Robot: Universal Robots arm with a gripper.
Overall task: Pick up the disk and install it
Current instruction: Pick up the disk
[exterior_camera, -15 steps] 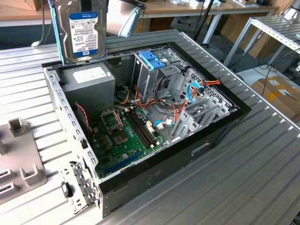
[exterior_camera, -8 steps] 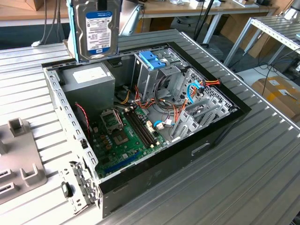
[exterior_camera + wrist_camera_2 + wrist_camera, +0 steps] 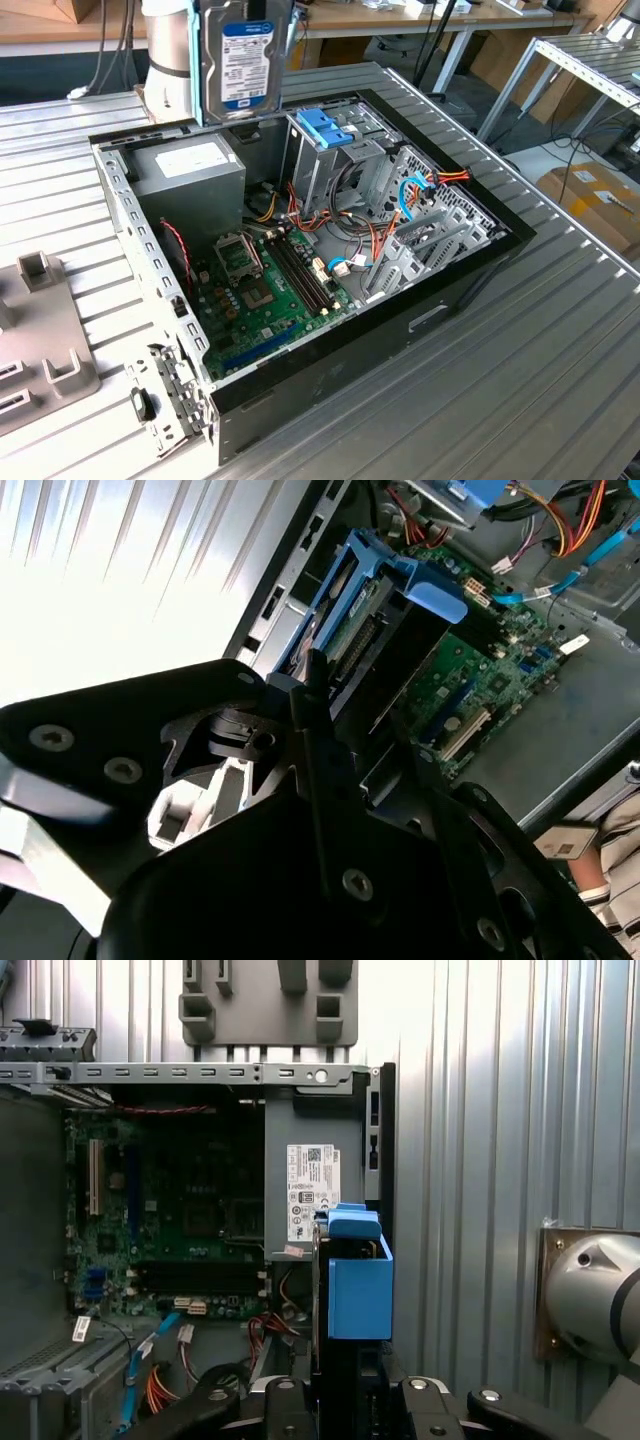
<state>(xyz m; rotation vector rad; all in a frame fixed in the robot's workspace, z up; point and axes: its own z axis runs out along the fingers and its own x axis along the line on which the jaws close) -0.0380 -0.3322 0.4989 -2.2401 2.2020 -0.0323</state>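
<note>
- The disk [image 3: 243, 62] is hanging in the air, standing on end. Its pale label is facing the exterior view, its long axis is running up and down, and a blue side rail [image 3: 360, 1285] is showing along one edge.
- The gripper [image 3: 350, 1365] is carrying it. The jaws are closed on the disk's upper end, with one finger on each side, so the drive is lying straight below them.
- The disk is hovering over the far side of the open computer case [image 3: 350, 345] and touching nothing in it. The case is lying on its side across the middle of the ribbed metal table [image 3: 520, 400].
- The grey power supply [image 3: 190, 170] is sitting almost directly under the disk. In the first wrist view the drive is lining up with that box's corner by the case wall.
- The drive cage [image 3: 325, 150], with its blue plastic top, is standing lower and just toward the exterior view's right of the disk. I'd judge that this offset is the relation that matters here.
- Orange, red and blue cables [image 3: 440, 178] are bunching beside the cage on its other side, and they could snag. The motherboard [image 3: 262, 285] is lying flat across the case floor nearer the camera.
- A grey fixture [image 3: 40, 340] is resting by the table edge at the exterior view's left, well apart from the case. The arm's base [image 3: 590, 1300] is sitting on the table beside the case.
</note>
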